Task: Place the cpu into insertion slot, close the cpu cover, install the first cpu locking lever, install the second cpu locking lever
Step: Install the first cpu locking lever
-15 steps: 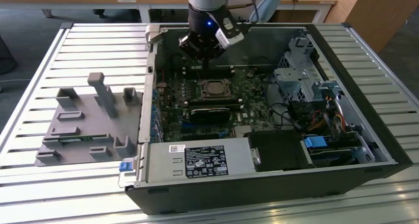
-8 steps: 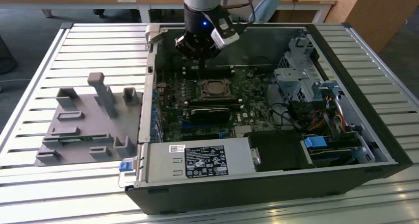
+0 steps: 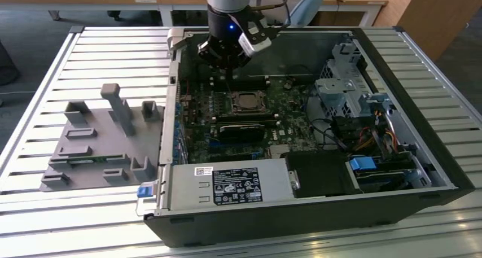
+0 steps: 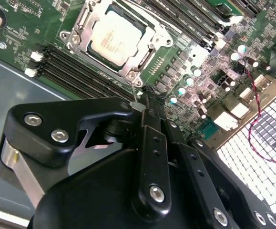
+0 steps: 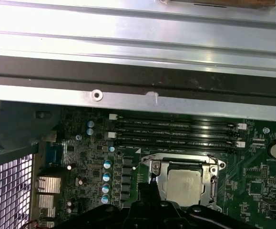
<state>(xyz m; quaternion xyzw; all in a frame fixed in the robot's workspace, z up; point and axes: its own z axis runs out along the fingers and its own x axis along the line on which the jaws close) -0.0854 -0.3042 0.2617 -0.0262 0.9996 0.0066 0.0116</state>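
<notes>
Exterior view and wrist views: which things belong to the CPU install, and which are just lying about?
Job: cpu, cpu cover framing it.
Lying about: grey fixture block, power supply box, drive cage, memory slots.

You see an open computer case [image 3: 301,218] mid-desk [image 3: 75,230]. A grey fixture block [image 3: 90,151] sits just beside it, toward the desk edge at the exterior view's left. A labelled power supply [image 3: 226,184] is inside the case.
</notes>
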